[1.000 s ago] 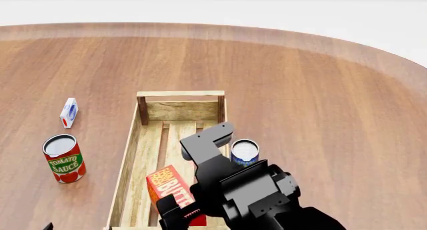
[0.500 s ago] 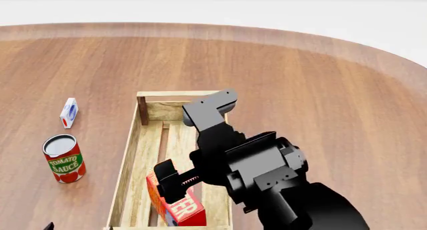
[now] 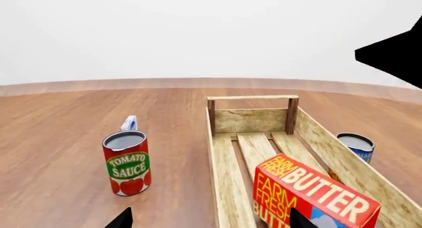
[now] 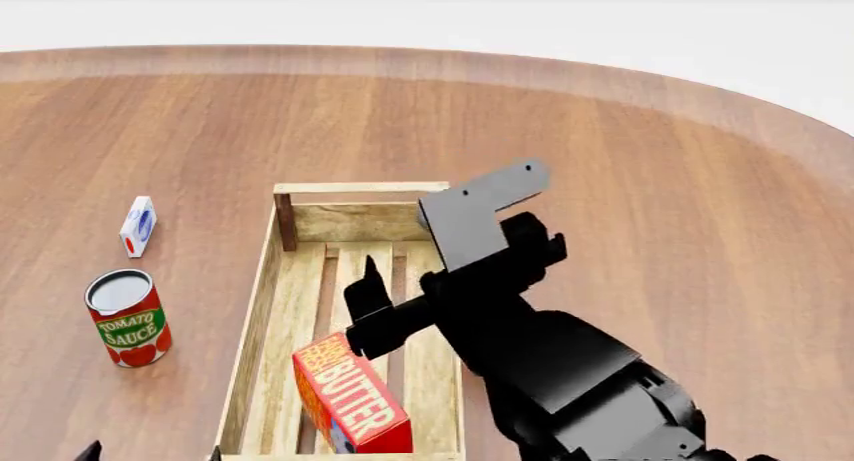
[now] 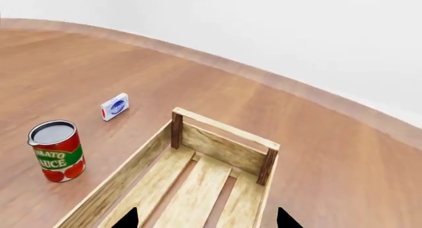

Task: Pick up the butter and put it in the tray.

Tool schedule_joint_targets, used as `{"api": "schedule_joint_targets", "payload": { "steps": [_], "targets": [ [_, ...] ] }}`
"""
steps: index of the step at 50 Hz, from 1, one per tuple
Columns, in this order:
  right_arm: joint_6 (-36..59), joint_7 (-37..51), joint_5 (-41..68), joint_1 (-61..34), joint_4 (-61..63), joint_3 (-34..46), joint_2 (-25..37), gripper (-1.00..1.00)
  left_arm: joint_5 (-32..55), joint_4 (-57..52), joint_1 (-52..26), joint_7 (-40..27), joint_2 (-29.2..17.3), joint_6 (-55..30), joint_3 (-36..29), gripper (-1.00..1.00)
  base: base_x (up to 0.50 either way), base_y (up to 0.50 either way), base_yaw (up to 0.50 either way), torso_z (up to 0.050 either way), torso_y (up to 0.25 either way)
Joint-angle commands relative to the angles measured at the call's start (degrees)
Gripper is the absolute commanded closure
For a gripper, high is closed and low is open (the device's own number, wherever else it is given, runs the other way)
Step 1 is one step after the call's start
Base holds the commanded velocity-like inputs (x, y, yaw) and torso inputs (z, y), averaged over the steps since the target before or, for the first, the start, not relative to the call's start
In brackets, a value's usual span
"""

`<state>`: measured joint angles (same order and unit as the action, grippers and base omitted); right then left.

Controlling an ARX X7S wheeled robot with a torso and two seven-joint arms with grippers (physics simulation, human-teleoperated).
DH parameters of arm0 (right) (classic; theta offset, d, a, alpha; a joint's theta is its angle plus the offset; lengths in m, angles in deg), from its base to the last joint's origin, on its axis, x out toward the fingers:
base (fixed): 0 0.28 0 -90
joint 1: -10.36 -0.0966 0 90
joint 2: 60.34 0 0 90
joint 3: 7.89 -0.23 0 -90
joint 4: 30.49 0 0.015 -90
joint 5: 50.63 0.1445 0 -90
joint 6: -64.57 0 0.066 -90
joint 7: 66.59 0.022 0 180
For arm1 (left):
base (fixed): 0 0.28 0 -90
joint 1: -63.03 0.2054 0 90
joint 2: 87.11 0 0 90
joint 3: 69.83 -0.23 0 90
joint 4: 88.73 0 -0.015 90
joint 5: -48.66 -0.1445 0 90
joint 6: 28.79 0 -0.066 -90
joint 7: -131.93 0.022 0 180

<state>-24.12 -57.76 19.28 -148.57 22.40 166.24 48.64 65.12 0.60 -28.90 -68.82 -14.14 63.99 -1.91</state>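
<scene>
The butter, a red-and-orange carton, rests inside the tray at its near end, tilted a little on the slats. In the left wrist view the butter fills the tray's near part. My right gripper hangs open above the tray's middle slats, clear of the butter, with nothing between its fingers. One of those fingers points down over the tray. My left gripper is open low at the tray's near left corner, holding nothing.
A red tomato sauce can stands left of the tray, and a small white-blue-red carton lies beyond it. A blue can stands just outside the tray's right wall. The round wooden table extends far on all sides.
My right gripper lowered the butter into the tray, opened and rose away toward the tray's far end. The butter stays in the tray. The left arm is still.
</scene>
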Motion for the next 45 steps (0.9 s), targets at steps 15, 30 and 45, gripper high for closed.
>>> {"api": "schedule_joint_targets", "payload": {
  "steps": [15,30,45],
  "targets": [
    [-26.1,32.3,-22.2,21.1,39.8,0.4,24.2,-1.0,0.3,-4.1,1.2,-1.1,-1.4,0.1,0.3,-1.0,0.0,0.0,0.0,0.0,0.0],
    [-32.1,40.9,-33.3,28.8,42.0,0.5,25.9,-1.0,-0.4,-6.5,2.5,-1.5,-2.4,0.8,0.0,-1.0,0.0,0.0,0.0,0.0,0.0],
    [-34.1,42.0,-37.5,31.0,40.2,0.3,25.3,-1.0,-0.9,-6.7,2.5,-2.0,-2.7,1.1,-0.1,-1.0,0.0,0.0,0.0,0.0,0.0]
  ]
}}
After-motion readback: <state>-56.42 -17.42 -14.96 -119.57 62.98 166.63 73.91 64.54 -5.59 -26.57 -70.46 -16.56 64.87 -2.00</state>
